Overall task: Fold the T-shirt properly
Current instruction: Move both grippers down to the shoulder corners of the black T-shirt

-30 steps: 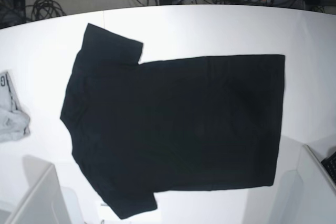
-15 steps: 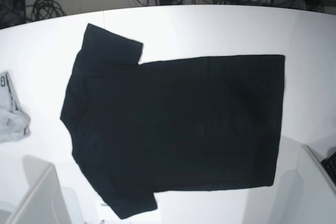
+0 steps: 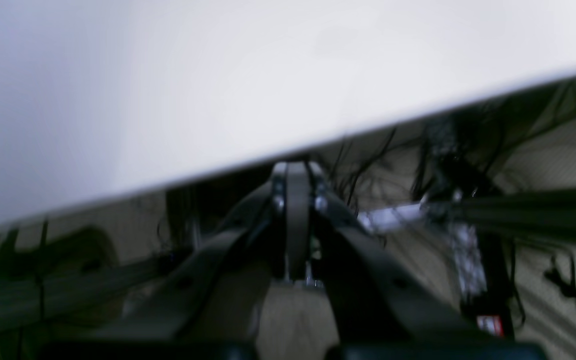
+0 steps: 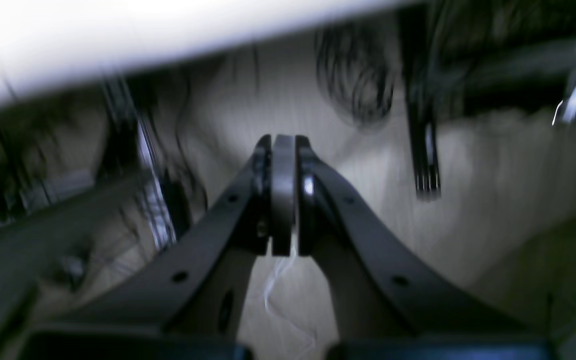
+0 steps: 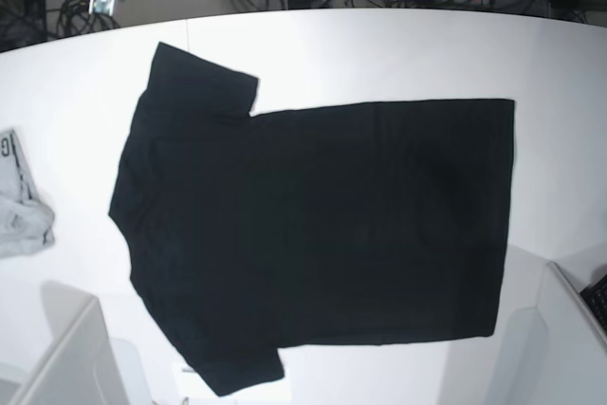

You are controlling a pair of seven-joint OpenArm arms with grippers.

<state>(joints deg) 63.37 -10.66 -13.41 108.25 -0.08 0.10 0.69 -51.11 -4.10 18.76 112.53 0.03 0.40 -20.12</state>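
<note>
The black T-shirt [image 5: 313, 234] is unmoved, spread flat mid-counter [image 5: 379, 54], unfolded. Past the far edge, both grippers' white parts are newly seen; folding is judged unstarted. Both jaws are pressed together, empty.

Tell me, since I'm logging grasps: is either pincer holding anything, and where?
Nothing is held. Left pincer and right pincer are shut and bare; the T-shirt lies flat.

Matt black cloth T-shirt [image 5: 313, 225], seemingly smooth

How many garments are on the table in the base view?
2: the black T-shirt spread flat across the middle, and a small light grey garment crumpled at the left edge, partly cut off.
</note>
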